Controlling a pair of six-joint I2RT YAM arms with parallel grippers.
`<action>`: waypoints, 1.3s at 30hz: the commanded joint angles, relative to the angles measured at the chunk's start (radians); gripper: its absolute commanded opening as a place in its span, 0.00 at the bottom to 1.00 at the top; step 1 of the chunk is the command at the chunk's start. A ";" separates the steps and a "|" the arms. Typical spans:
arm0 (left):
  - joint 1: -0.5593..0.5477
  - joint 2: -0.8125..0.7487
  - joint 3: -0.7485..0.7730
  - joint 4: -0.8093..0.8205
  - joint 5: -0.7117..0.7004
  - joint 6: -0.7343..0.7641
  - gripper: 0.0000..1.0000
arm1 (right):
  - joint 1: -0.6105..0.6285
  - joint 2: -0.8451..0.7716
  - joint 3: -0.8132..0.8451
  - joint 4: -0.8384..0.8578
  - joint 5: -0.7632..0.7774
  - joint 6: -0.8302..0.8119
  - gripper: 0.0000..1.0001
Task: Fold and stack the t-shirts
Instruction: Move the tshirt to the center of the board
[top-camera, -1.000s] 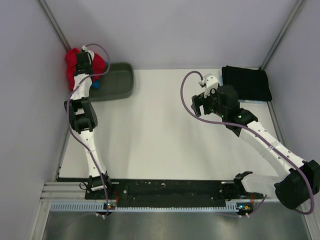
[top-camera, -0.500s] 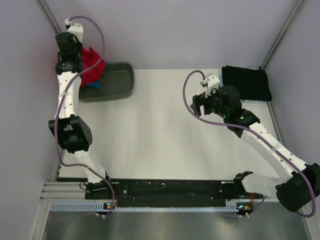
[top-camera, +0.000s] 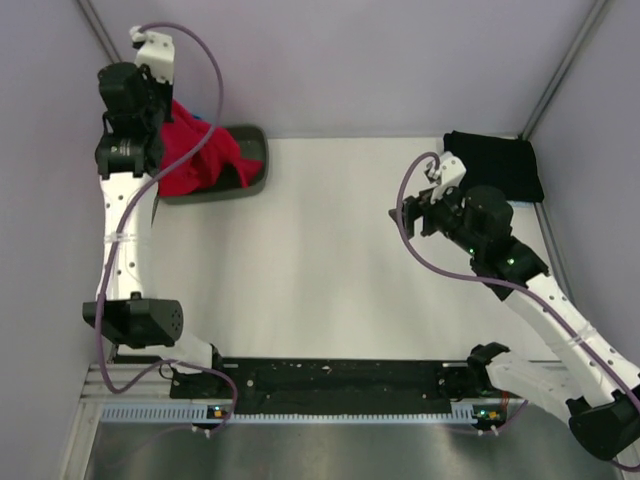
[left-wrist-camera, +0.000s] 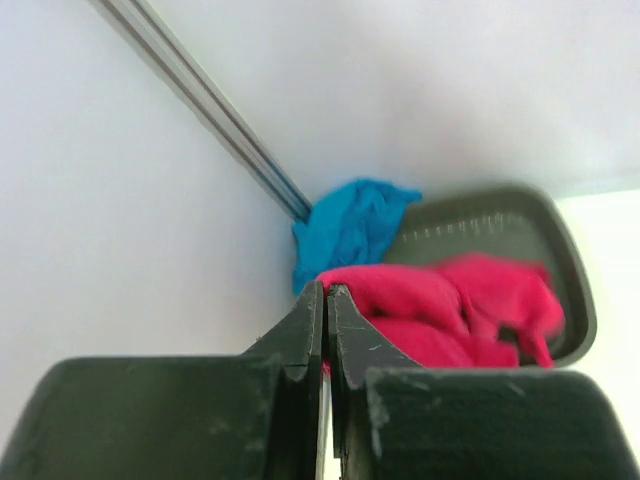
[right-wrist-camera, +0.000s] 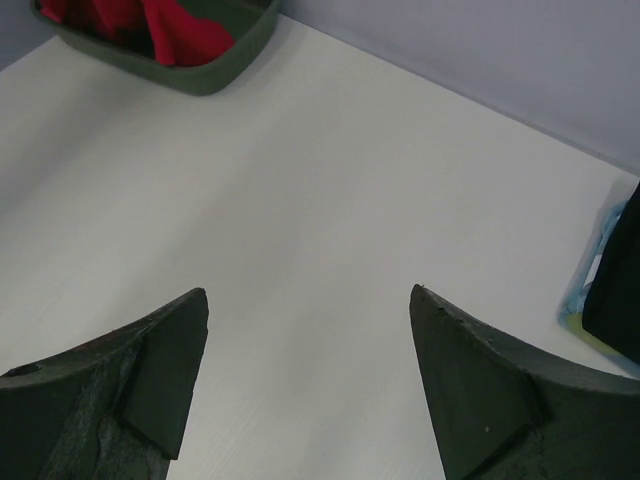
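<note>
Left gripper (left-wrist-camera: 325, 292) is clamped on the red t-shirt (top-camera: 195, 158), which hangs below and ahead of it, with its lower end in the tub (top-camera: 252, 150). Right gripper (right-wrist-camera: 308, 290), fingers apart and empty, is well apart from it.

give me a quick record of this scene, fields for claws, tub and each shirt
left claw: raised, shut on the bright red cotton t-shirt
right claw: open, empty, above the white table
grey-green oval plastic tub: far left corner of table
red shirt: bunched, hanging into the tub
turquoise blue cotton t-shirt: crumpled at the tub's wall-side end
black cotton t-shirt: folded flat, far right corner
</note>
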 joint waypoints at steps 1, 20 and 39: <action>-0.026 -0.128 0.240 -0.021 0.030 -0.013 0.00 | 0.013 -0.049 -0.014 0.027 -0.019 0.013 0.80; -0.462 -0.166 0.249 -0.393 0.272 -0.103 0.00 | 0.013 -0.032 0.006 -0.014 -0.098 0.092 0.84; -0.781 0.062 0.631 -0.442 0.225 -0.059 0.00 | -0.145 -0.001 0.155 -0.272 0.038 0.095 0.91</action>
